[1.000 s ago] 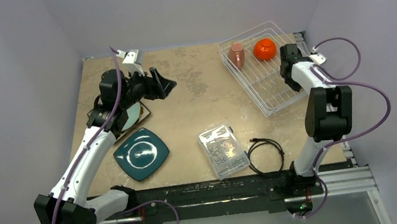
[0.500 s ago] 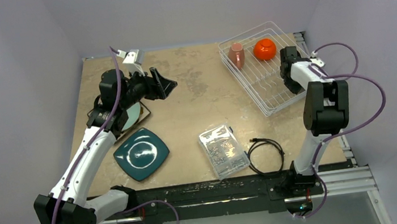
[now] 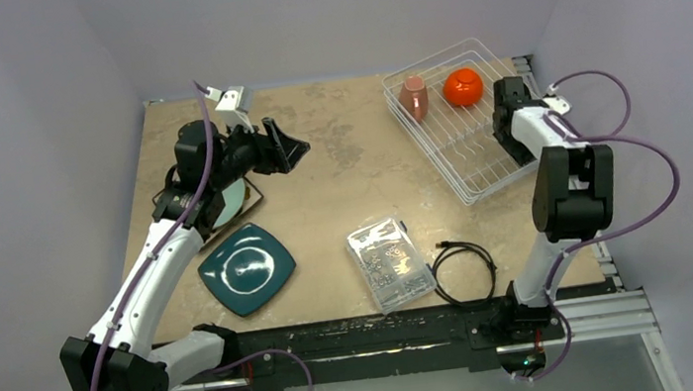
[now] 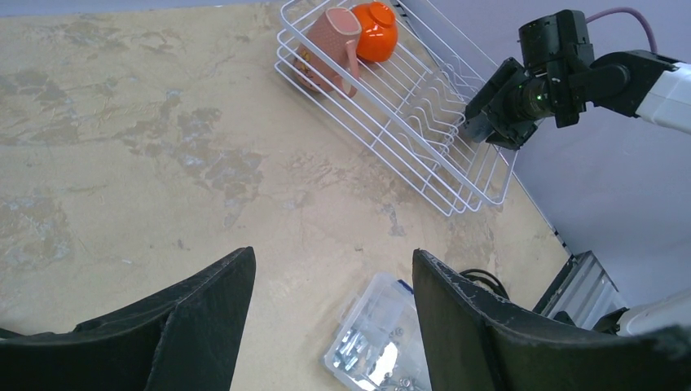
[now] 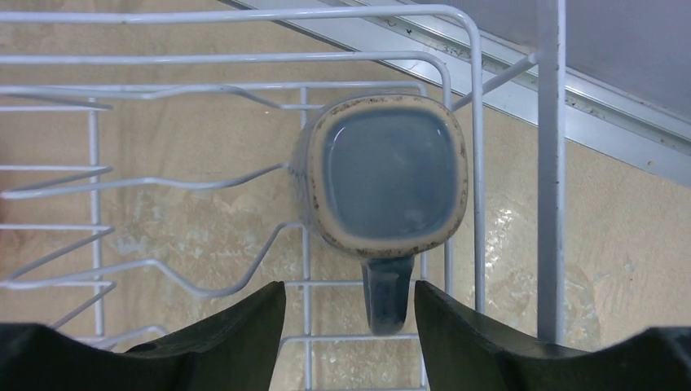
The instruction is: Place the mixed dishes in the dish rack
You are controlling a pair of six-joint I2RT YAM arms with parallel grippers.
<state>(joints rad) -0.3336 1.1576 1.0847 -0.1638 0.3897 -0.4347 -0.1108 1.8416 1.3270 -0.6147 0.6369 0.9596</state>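
Note:
The white wire dish rack point(image 3: 449, 165) stands at the back right, with the pink cup point(image 3: 413, 96) and the orange bowl point(image 3: 462, 87) at its far end. My right gripper point(image 3: 508, 108) hangs over the rack's right side. In the right wrist view the small grey mug point(image 5: 383, 175) stands upside down in a rack point(image 5: 477, 204) corner. Its handle point(image 5: 385, 297) lies between my open right gripper's point(image 5: 350, 314) fingers without touching them. My left gripper point(image 3: 287, 148) is open and empty above the table's middle left. The dark teal square plate point(image 3: 247, 268) lies flat at the front left. The pale green plate point(image 3: 231, 200) is half hidden under the left arm.
A clear plastic box of small parts point(image 3: 390, 262) and a coiled black cable point(image 3: 463, 269) lie near the front edge. In the left wrist view the box point(image 4: 379, 342) shows between the fingers, far below. Purple walls close in both sides and the back.
My right gripper has opened and let go of the grey mug, which now stands in the rack. The left arm has not moved.

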